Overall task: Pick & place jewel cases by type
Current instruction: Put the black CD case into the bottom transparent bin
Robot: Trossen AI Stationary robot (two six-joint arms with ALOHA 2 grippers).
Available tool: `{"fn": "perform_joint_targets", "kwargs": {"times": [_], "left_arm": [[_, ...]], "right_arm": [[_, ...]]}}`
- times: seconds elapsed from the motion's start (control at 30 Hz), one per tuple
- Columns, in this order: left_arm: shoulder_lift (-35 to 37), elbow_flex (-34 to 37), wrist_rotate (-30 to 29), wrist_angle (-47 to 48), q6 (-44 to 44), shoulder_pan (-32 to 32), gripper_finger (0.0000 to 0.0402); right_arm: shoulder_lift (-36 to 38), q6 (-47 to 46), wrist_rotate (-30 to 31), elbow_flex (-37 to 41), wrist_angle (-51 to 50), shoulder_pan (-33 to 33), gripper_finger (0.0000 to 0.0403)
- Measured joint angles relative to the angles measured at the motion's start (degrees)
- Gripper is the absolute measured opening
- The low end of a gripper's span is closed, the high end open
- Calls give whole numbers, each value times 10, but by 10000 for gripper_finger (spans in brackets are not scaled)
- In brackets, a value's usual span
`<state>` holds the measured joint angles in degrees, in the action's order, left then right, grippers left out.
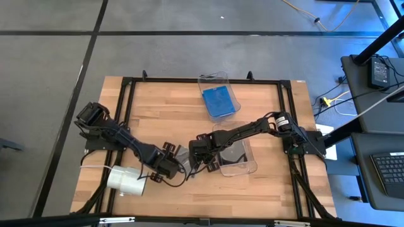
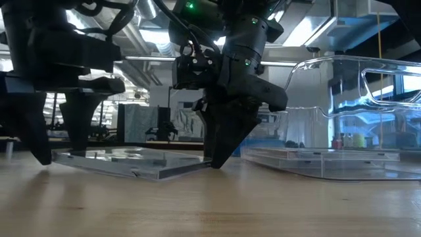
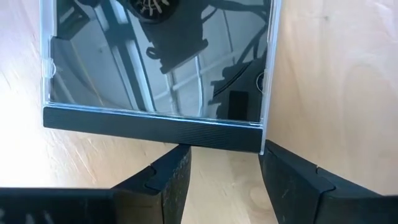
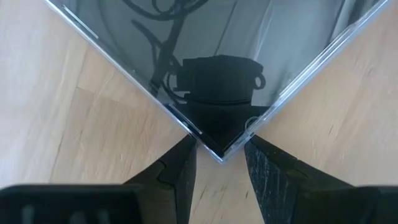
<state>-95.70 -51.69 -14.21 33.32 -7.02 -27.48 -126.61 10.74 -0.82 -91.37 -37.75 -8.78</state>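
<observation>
- The left arm (image 1: 120, 140) reaches from its base at the table's left edge toward the middle front, bent at the elbow, wrist pitched low.
- The left gripper (image 3: 224, 163) points down at the tabletop; its two dark fingers (image 3: 165, 180) stand apart, tips close to the surface.
- The right arm (image 1: 252, 129) stretches from the right edge across toward the centre, forearm nearly straight.
- The right gripper (image 4: 219, 158) is angled down steeply, jaws parted with a narrow gap between the tips.
- From table height the two grippers look near each other; whether either tip actually presses on anything I can't quite tell.
</observation>
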Motion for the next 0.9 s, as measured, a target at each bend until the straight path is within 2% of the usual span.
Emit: {"fn": "perform_joint_targets", "kwargs": {"times": [0.33, 0.67, 0.9], "left_arm": [[1, -1, -65, 6, 30, -18, 181], [2, -1, -101, 19, 37, -26, 182], [3, -2, -184, 34, 37, -47, 182]], "right_arm": [[0, -12, 1, 0, 3, 0, 139], [0, -16, 2, 0, 1, 0, 139], [0, -14, 2, 0, 0, 0, 139]]}}
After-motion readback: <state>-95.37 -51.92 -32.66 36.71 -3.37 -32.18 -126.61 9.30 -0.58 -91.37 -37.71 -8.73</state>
